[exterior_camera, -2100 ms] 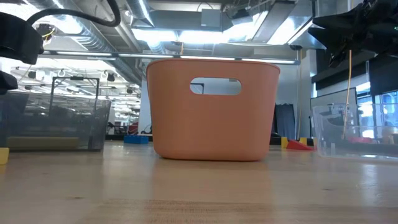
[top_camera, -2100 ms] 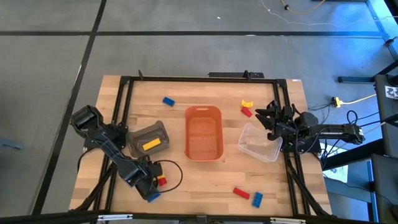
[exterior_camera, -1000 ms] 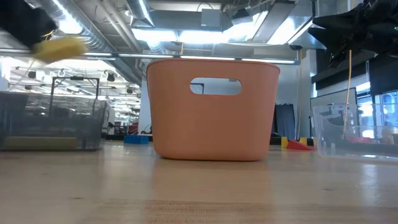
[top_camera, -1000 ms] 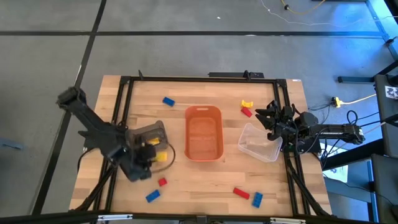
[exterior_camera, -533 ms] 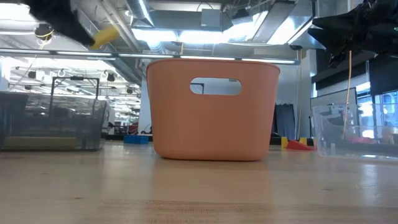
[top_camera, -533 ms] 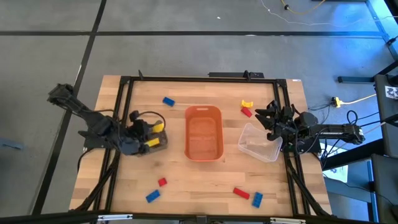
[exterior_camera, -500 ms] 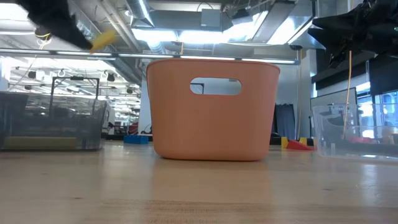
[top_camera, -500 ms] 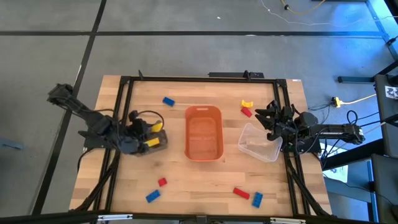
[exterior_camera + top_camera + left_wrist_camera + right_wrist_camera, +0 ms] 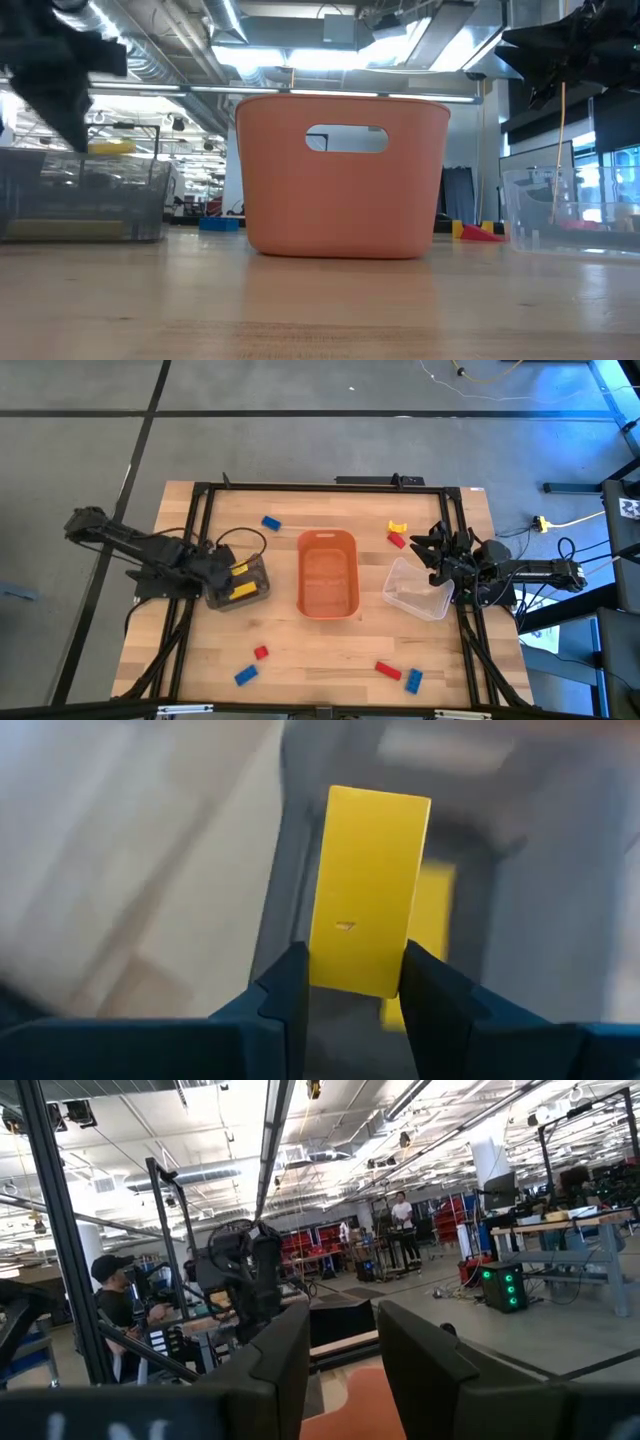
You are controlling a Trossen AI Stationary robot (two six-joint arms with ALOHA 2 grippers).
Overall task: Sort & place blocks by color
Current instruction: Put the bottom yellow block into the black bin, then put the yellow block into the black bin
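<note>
My left gripper [image 9: 232, 571] is shut on a yellow block [image 9: 368, 885] and hangs over the dark bin [image 9: 256, 573] at the table's left. In the low view the block [image 9: 110, 147] sits at about the bin's rim height. A second yellow block [image 9: 243, 591] lies on the bin's floor. My right gripper [image 9: 434, 550] waits open at the right edge, above the clear bin [image 9: 418, 592]. Loose red, blue and yellow blocks lie flat on the table, among them a blue one [image 9: 270, 522] and a red one [image 9: 261, 652]. My left gripper pinches the yellow block's two long sides near its one end [image 9: 352, 970] between its two fingers. The rest of the block sticks out past the fingertips. The fingers slant down from the table's left. The block is lifted clear, above the dark bin's inside.
The orange tub [image 9: 327, 572] stands in the middle of the table. A yellow block [image 9: 398, 526] and a red block [image 9: 396, 540] lie far right. Near the front edge lie two red blocks and two blue blocks.
My left gripper has carried the yellow block from the near-left part of the table toward the far edge and a little left, over the dark bin. It has risen and rolled, now shut on the block. The block now hangs at the bin's rim height.
</note>
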